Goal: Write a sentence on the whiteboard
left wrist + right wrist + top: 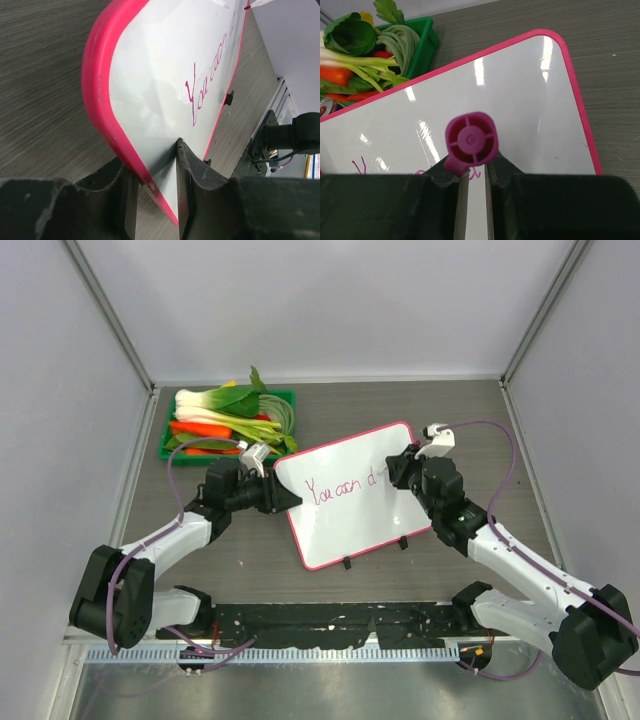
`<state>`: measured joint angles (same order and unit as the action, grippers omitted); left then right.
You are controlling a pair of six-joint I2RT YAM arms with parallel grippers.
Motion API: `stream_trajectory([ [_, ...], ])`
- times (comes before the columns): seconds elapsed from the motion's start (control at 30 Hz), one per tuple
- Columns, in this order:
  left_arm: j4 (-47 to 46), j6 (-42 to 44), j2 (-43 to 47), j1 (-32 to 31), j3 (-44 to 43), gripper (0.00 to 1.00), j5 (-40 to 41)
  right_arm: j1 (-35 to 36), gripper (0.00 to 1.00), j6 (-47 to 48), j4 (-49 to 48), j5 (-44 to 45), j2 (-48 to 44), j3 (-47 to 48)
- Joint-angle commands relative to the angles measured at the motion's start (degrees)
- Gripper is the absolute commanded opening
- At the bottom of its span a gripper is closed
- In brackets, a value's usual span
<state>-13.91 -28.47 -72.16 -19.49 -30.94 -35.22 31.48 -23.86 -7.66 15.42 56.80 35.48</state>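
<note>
The whiteboard [355, 525] holds the sentence [345, 487] half written. Our left gripper [290, 498] pinches its edge, and our right gripper [395, 473] clamps the marker [471, 138], which next must continue rightward.

The whiteboard [350, 505] is gleaming glossy white and throwing back bright light streaks. Its pink frame [97, 90] is looking smooth, probably plastic. The table [480, 420] is showing a matt grey-brown wood grain. The marker [471, 140] is showing dull pink plastic, and the left gripper's fingers [192, 170] are showing matt black, faintly rough.
</note>
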Motion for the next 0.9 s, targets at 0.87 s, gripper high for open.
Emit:
stream_trajectory([
  [0.87,3.3,10.6,-2.4,0.6,1.7,0.00,12.9,0.0,0.01,2.0,-1.9,-0.3,4.5,3.6],
])
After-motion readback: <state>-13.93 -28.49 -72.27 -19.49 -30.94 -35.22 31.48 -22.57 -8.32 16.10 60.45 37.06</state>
